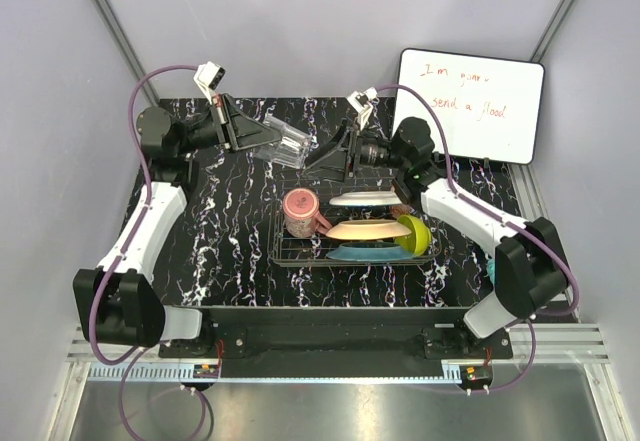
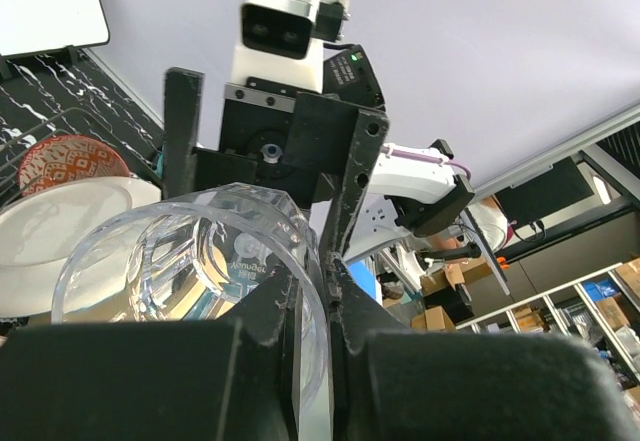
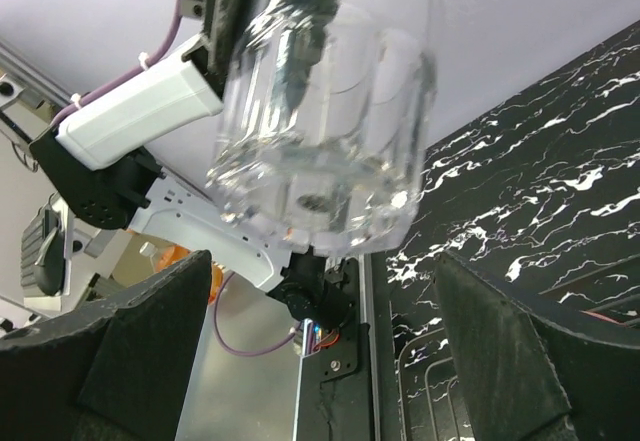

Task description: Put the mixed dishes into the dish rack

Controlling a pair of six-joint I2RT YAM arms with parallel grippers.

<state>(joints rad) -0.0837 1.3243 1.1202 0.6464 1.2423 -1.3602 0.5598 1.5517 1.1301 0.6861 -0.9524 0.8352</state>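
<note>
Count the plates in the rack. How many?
3. All stand in the rack: a white plate at the far side, a peach plate in the middle, a teal plate nearest. Another could hide behind them.

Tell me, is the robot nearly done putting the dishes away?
Nearly. Done: the pink mug, white plate, peach plate, teal plate and lime-green bowl sit in the dark wire dish rack. In hand: the left hand pinches the wall of the clear glass tumbler, up in the air by the open right hand. Left: that glass, it seems, must go in the rack.
</note>
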